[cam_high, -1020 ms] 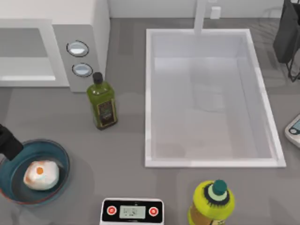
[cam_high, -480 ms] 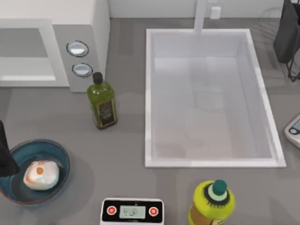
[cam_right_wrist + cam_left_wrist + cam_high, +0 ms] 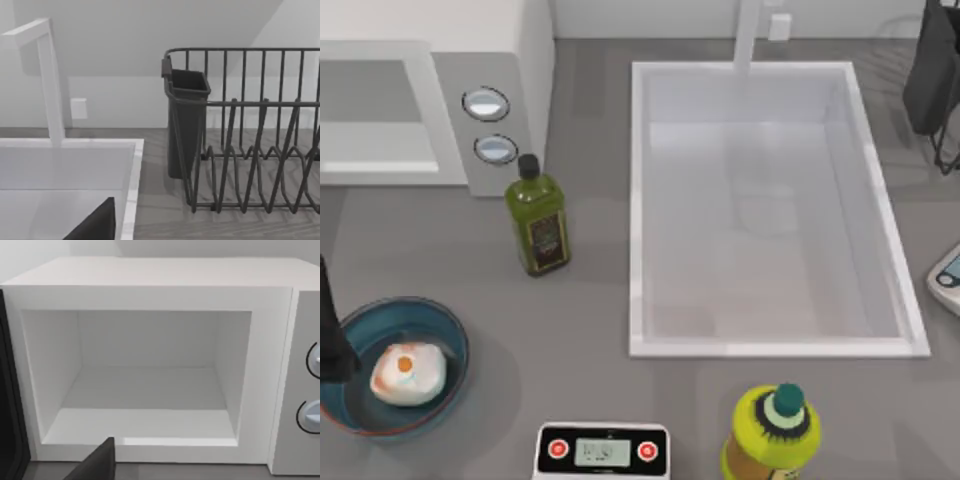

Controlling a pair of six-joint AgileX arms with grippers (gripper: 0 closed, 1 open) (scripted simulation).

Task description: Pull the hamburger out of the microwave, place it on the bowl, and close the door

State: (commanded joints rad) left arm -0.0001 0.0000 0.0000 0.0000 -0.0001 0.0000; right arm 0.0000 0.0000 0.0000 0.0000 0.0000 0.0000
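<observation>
Hamburger (image 3: 408, 373) sits in bowl (image 3: 448, 340), left rim hidden.

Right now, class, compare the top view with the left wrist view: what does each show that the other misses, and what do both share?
Top view alone: the hamburger resting in the blue bowl, the oil bottle, the sink, the scale.
Left wrist view alone: the microwave's bare white inside and the door's dark edge swung open.
Both: the microwave and its two knobs.
</observation>
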